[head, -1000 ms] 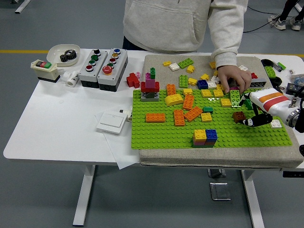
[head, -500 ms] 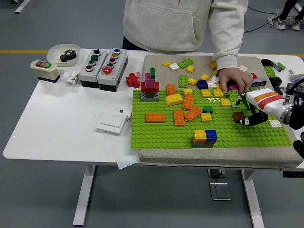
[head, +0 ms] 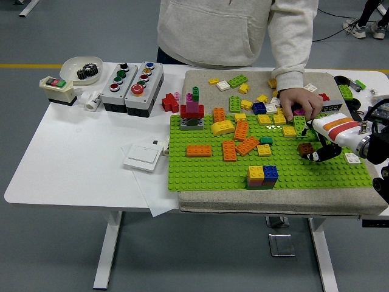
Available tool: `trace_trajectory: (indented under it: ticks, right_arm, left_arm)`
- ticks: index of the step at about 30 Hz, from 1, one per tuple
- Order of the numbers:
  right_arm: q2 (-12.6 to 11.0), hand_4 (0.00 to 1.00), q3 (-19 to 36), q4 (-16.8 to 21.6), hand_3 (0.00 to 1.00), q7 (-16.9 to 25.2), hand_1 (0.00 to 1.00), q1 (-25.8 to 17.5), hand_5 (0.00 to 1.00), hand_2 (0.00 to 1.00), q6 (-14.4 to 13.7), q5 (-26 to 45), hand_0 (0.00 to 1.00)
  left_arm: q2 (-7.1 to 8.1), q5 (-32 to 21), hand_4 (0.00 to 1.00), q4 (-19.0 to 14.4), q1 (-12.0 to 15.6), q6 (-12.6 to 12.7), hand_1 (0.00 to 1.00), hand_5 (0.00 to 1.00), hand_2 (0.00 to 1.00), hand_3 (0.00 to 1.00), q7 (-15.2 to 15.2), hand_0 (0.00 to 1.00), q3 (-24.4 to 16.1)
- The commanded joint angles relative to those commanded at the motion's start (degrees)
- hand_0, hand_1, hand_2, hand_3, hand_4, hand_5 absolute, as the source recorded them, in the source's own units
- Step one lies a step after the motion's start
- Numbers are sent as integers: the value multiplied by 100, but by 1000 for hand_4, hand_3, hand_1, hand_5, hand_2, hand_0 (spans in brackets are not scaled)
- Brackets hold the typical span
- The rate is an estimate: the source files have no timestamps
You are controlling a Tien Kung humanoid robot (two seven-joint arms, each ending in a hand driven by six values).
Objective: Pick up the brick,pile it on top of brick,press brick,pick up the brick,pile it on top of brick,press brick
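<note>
Beside the brown brick (head: 305,148), right hand (head: 320,150) hovers low.

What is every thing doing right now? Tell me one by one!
Right robot hand: low over the baseplate, fingers curled beside the brown brick; grip unclear.
Brown brick: sitting on the green baseplate.
Person's hand: resting on the bricks at the far edge.
Yellow and blue stack: standing upright near the front edge.
Orange bricks: lying loose, flat.
Gear: lying in the white bowl.
</note>
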Motion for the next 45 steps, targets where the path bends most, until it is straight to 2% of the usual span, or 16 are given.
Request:
trace_trajectory:
  ticks: [6,7,18,19,24,25,30,31,32,45]
  right_arm:
    - [40,881,-32,-162,630,59,146,-39,464,214,-103,9,194]
    - [44,864,-36,-169,560,67,144,-46,467,208,-115,9,194]
    - [55,860,-92,-186,537,116,139,-88,470,203,-285,45,192]
    - [55,814,-94,-188,519,115,133,-90,510,202,-295,47,187]
    - [77,814,-115,-227,519,102,133,-105,510,202,-424,55,187]
    - [80,770,-117,-237,516,100,130,-106,529,203,-445,50,182]
    - [81,770,-121,-272,516,94,130,-108,529,203,-527,34,182]
    - [79,751,-118,-281,521,96,127,-108,571,201,-568,35,171]
    - [77,751,-117,-284,521,97,127,-108,571,201,-582,36,171]
    - [62,759,-83,-364,521,146,113,-99,565,187,-627,29,150]
  left_arm:
    - [-12,5,689,-1,1,5,728,662,743,596,7,693,-6]
    - [-14,8,689,0,2,5,729,662,743,596,8,693,-9]
    - [-22,81,689,0,27,-3,729,662,743,596,28,695,-48]
    - [-21,83,689,0,28,-4,731,662,743,596,29,694,-49]
    - [-23,124,689,-2,34,-10,731,662,743,596,39,694,-68]
    - [-23,137,689,-3,34,-12,732,661,743,596,41,694,-72]
    - [-27,148,689,-1,37,-10,732,661,743,596,39,694,-79]
    - [-27,164,688,-1,35,-14,732,662,743,596,41,694,-87]
    - [-27,169,688,-1,35,-15,732,662,743,596,42,694,-90]
    - [-28,113,688,-7,-1,-11,732,661,742,596,28,693,-55]
